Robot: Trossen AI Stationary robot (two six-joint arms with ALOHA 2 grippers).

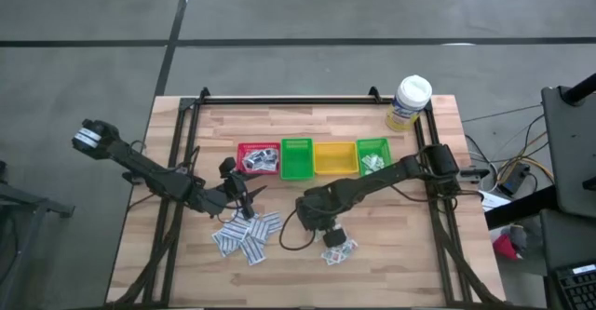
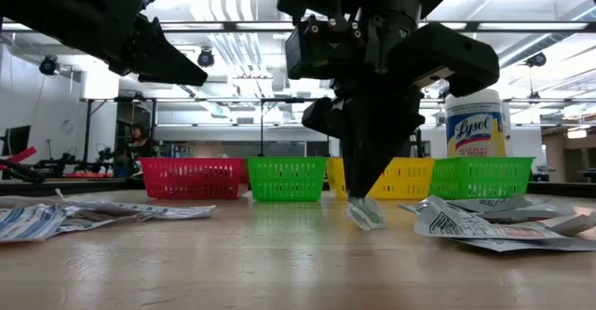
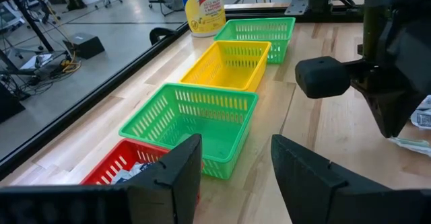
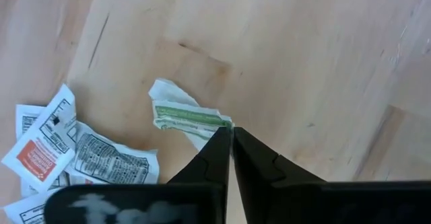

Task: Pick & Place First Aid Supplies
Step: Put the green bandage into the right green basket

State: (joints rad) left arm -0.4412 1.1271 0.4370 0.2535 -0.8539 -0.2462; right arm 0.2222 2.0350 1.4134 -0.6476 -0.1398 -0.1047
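Note:
Small white paper packets lie flat on the wooden table in two heaps, one (image 1: 246, 236) near the left gripper and one (image 1: 341, 250) by the right gripper. My right gripper (image 1: 332, 234) points down at the table's middle and is shut on a crumpled white packet with green print (image 4: 190, 118). My left gripper (image 1: 244, 191) hovers open above the table, just in front of the red bin (image 1: 259, 158), holding nothing. In the left wrist view its open fingers (image 3: 176, 173) frame the row of bins. My right gripper (image 4: 231, 135) pinches the green-print packet by its edge (image 4: 222, 124), only at the fingertips, coming from above and pointing down. The packet (image 2: 365, 213) hangs crumpled below the fingers. Whether its lower end touches the table, I cannot tell.
Four small bins stand in a row across the table's far half: red, green (image 1: 296, 158), yellow (image 1: 334, 157), green (image 1: 372, 155). The red and the right green bin hold packets. A white-capped bottle (image 1: 410, 101) stands at the far right corner. Bare wood lies between the heaps.

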